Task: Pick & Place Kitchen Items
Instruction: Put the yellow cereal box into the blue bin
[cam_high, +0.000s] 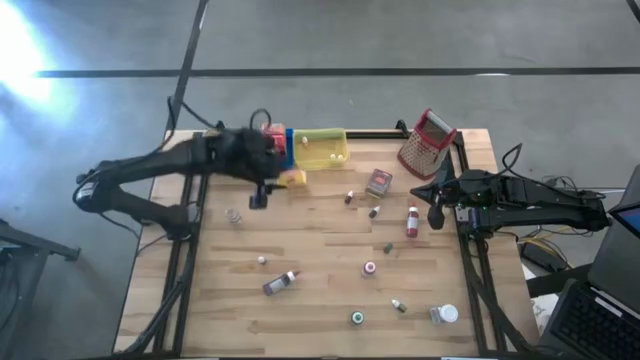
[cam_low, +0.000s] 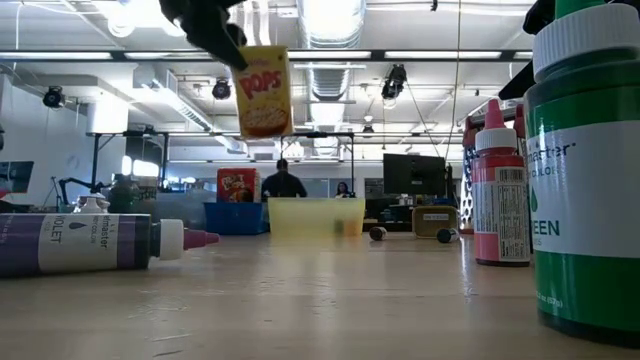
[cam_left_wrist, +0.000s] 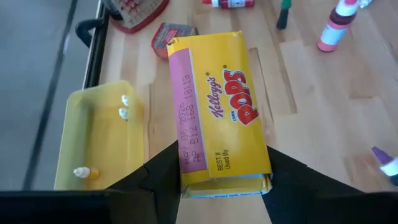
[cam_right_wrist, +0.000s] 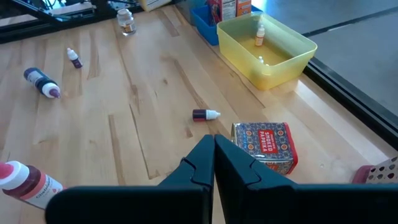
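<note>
Yellow tray (cam_high: 322, 148) at the far edge of the wooden table (cam_high: 320, 290), translucent plastic, rectangular with rounded corners; inside, a few tiny dropper bottles (cam_left_wrist: 124, 107), pale with white or orange tips, standing on the floor of it. Blue tray (cam_right_wrist: 205, 18) just left of the yellow one, holding small upright boxes (cam_right_wrist: 227, 7). Held above the table just beside the yellow tray: a small yellow cereal box (cam_left_wrist: 217, 115), glossy cardboard, red "Pops" lettering, a pink side panel with stamped date print. Left gripper (cam_left_wrist: 214, 180) pinching that box by its upper end, dark fingers (cam_left_wrist: 163, 177) pressed against both sides. Seen from table height, box dangling well clear of the wood. Right gripper (cam_right_wrist: 214, 163) at the right edge of the table, fingers pressed together, nothing between them. Just ahead of it a squat red tin (cam_right_wrist: 265, 144) with ornate blue-patterned label, and a tiny dark bottle with white tip (cam_right_wrist: 206, 114) lying flat. Metal grater (cam_high: 427, 143) with red handle at the far right. Scattered across the near planks: a purple bottle (cam_low: 90, 243) on its side, a pink-tipped bottle (cam_low: 500, 190) upright, a fat green-labelled bottle (cam_low: 585, 170) with white cap.
</note>
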